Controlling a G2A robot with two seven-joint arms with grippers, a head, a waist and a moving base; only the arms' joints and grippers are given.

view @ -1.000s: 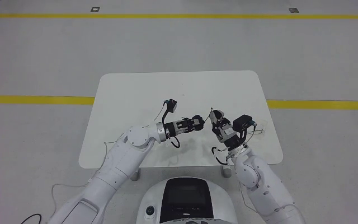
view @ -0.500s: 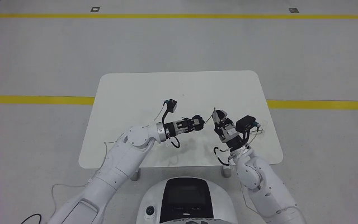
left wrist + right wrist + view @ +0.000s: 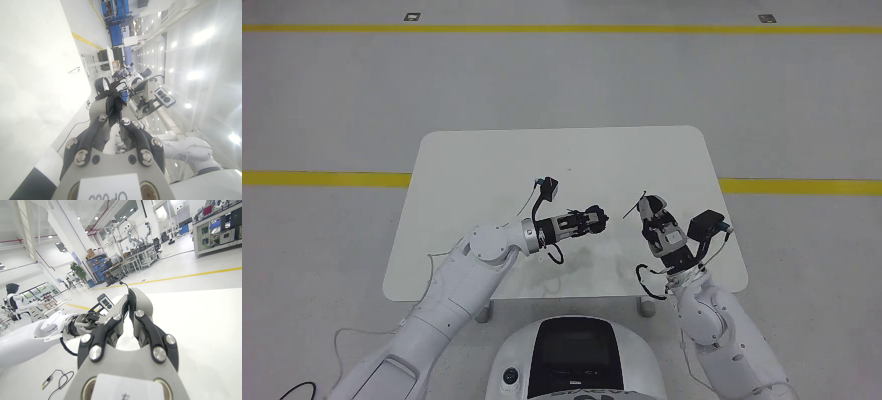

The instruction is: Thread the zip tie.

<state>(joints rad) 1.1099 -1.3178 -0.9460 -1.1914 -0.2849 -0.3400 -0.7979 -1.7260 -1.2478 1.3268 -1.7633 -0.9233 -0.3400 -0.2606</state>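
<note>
A thin black zip tie (image 3: 127,287) sticks out from between the fingertips of my right gripper (image 3: 129,298), ending in a small head. My right gripper (image 3: 646,208) is shut on it and hovers over the right part of the white table (image 3: 542,160), where the zip tie (image 3: 634,206) shows as a short dark line pointing towards the other arm. My left gripper (image 3: 597,217) hangs a short gap away, facing it, fingers pressed together. My left gripper (image 3: 113,100) has dark pad material at its tips; whether anything is pinched there I cannot tell.
The table's front edge (image 3: 542,296) runs just below both grippers. Its right edge (image 3: 732,230) lies close to my right arm. Yellow floor lines (image 3: 322,178) pass on both sides. A cable and socket (image 3: 48,381) lie on the floor.
My right gripper has drawn back to the right with the zip tie, widening the gap to my left gripper. The left arm has kept still.
</note>
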